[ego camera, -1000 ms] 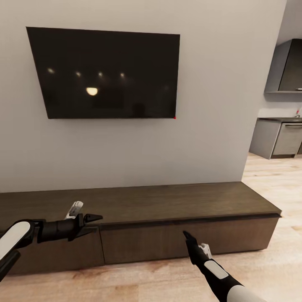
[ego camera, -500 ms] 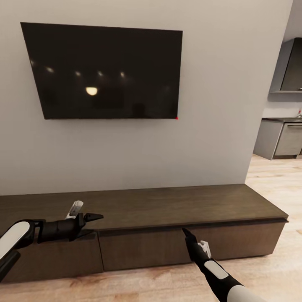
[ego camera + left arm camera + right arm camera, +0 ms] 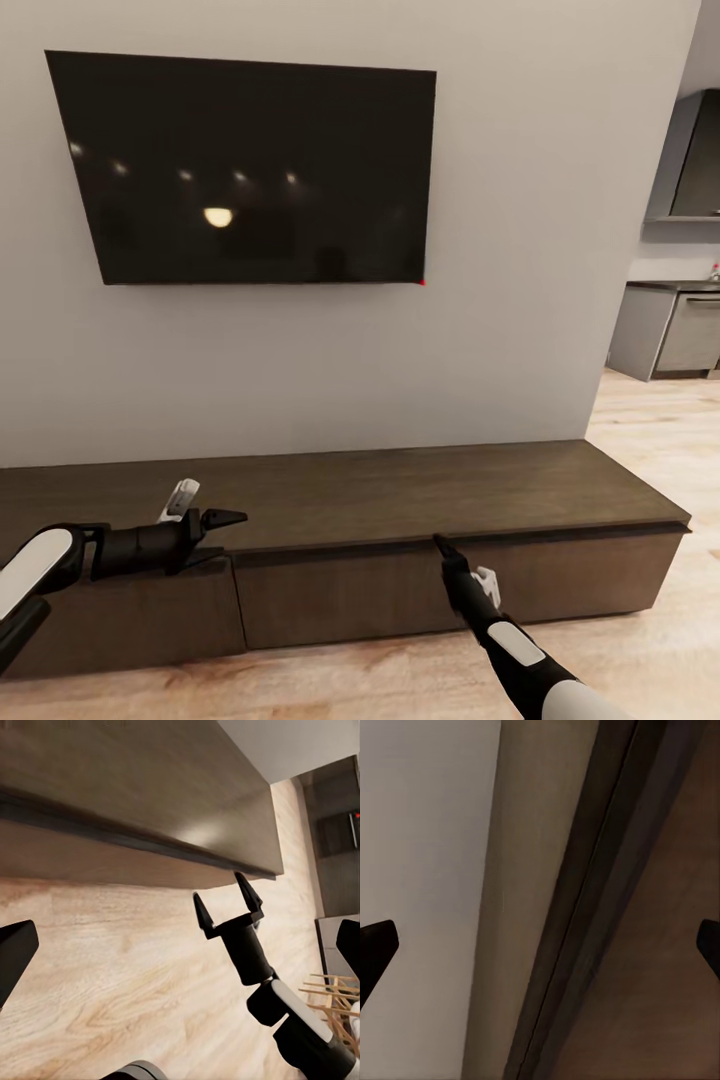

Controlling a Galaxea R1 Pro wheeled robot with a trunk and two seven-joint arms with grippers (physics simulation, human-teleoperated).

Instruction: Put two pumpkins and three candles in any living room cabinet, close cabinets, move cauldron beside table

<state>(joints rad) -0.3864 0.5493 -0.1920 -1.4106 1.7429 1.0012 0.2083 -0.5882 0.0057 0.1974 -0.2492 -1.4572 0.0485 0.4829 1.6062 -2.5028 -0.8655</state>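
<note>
In the head view the robot faces the cabinet [image 3: 400, 500], the long low dark-brown unit below a wall-mounted television [image 3: 250, 170]. The left gripper [image 3: 205, 505] hovers over the cabinet's top near its left end, its fingers spread wide and empty; the right gripper [image 3: 445, 550] points at the seam under the cabinet's top edge. In the left wrist view, the right gripper [image 3: 226, 898] shows wide open and empty just off the cabinet [image 3: 150, 802], above the wooden floor [image 3: 112, 967]. In the right wrist view the cabinet's [image 3: 615, 900] dark groove runs close ahead. To open a handleless drawer front well, the fingertip should probably hook into that groove squarely, then pull straight outward.
</note>
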